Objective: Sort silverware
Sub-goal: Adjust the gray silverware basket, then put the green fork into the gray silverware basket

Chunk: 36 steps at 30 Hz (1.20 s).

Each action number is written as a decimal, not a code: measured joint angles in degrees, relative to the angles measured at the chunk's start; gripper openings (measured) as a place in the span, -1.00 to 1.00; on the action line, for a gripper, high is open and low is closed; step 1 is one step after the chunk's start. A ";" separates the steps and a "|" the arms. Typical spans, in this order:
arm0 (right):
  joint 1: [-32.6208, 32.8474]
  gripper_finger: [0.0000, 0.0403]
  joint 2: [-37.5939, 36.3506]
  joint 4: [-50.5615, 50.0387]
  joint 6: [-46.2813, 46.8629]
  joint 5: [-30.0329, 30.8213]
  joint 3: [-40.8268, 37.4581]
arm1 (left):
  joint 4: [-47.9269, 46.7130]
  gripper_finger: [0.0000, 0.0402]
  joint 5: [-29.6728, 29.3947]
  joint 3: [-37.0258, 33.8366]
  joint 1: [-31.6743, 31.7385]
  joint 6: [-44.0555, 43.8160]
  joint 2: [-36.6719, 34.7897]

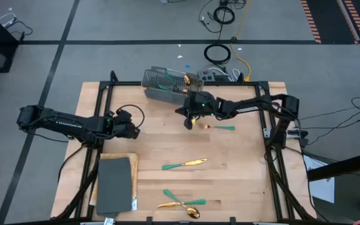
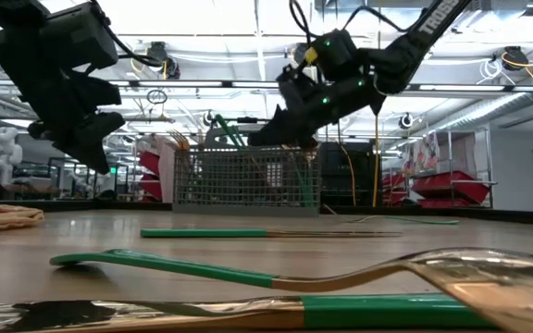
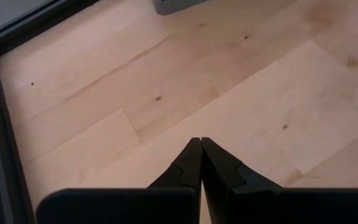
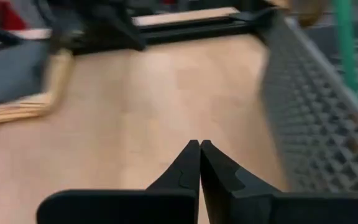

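Note:
Teal-handled, gold-headed silverware lies flat on the wooden table: a small fork (image 1: pixel 219 127) toward the right, one piece (image 1: pixel 184 164) at the middle, and two crossed pieces (image 1: pixel 183 203) near the near edge, large in the low view (image 2: pixel 276 277). More pieces stand in the grey mesh basket (image 1: pixel 167 84) at the far edge. My right gripper (image 1: pixel 188 123) hovers shut just in front of the basket and left of the small fork; the right wrist view (image 4: pixel 199 144) shows nothing between its fingers. My left gripper (image 1: pixel 135 130) waits shut over bare table on the left (image 3: pixel 201 142).
A grey pad on a wooden board (image 1: pixel 114 184) sits at the near left corner. A black frame (image 1: pixel 105 94) runs around the table's edges. The mesh basket wall (image 4: pixel 316 124) stands close beside my right gripper. Bare wood (image 1: pixel 161 140) lies between the two grippers.

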 joint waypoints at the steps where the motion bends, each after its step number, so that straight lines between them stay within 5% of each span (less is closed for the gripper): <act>1: -0.37 -1.00 0.26 -0.25 -0.53 1.73 0.00 | 0.02 -0.95 0.00 0.00 0.01 0.00 0.00; 14: -1.83 -1.00 0.07 -4.63 -0.88 3.68 -0.34 | 0.00 -0.95 0.26 0.01 0.02 0.37 0.00; 20: -0.02 -1.00 -7.15 -14.14 -0.98 -13.31 -0.24 | -0.10 -0.95 0.28 0.00 0.01 0.39 0.00; 28: 5.05 -0.95 -16.75 -55.04 -7.62 2.72 -0.24 | -0.06 -0.95 0.24 0.00 0.00 0.46 0.00; 36: 5.32 -0.38 -15.02 -63.01 -6.63 7.71 -0.28 | 0.30 -0.95 0.22 0.00 0.02 0.33 0.00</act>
